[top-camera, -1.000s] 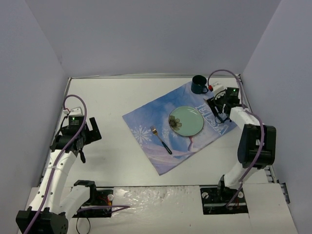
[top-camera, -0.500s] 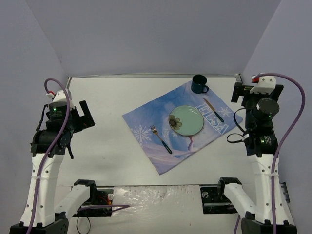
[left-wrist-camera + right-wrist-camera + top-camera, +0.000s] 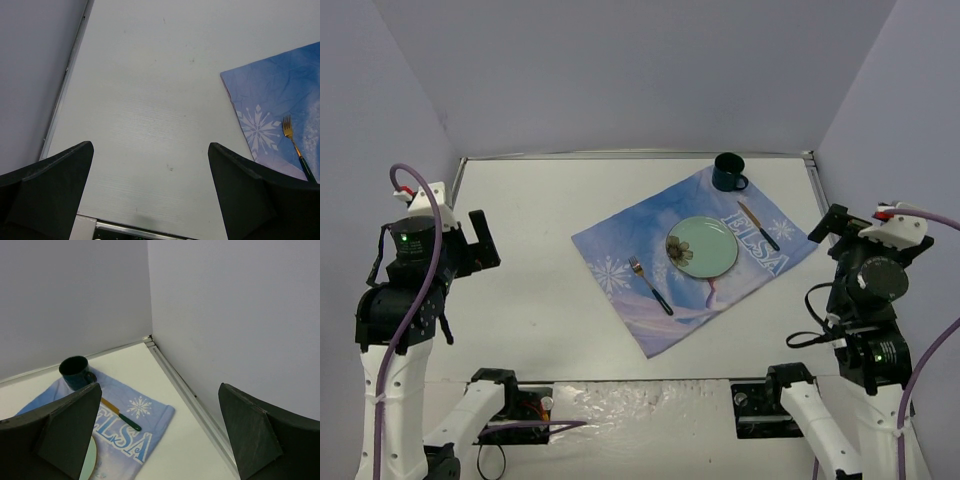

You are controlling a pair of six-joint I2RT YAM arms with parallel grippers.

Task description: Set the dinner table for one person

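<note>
The white dinner table point(image 3: 540, 210) carries a blue Elsa cloth point(image 3: 620, 250). On the cloth lie a pale green plate point(image 3: 702, 247), a fork point(image 3: 650, 285) left of it and a knife point(image 3: 758, 225) right of it. A dark mug point(image 3: 728, 172) stands at the cloth's far corner. My left gripper point(image 3: 150, 145) hangs open high above bare tabletop, with the fork point(image 3: 295, 147) off to its right. My right gripper point(image 3: 160, 385) is open too, raised over the table's right edge, looking down on the mug point(image 3: 76, 372) and knife point(image 3: 120, 415). Neither holds anything.
Grey walls close in the table on three sides, with thin metal rails point(image 3: 185, 390) along its edges. Both arm bases point(image 3: 510, 400) sit at the near edge. The left arm point(image 3: 405, 290) stands tall at the left, the right arm point(image 3: 870, 300) at the right.
The right gripper let go of the knife on the cloth, opened wide and drew back up to the right. The left arm also rose.
</note>
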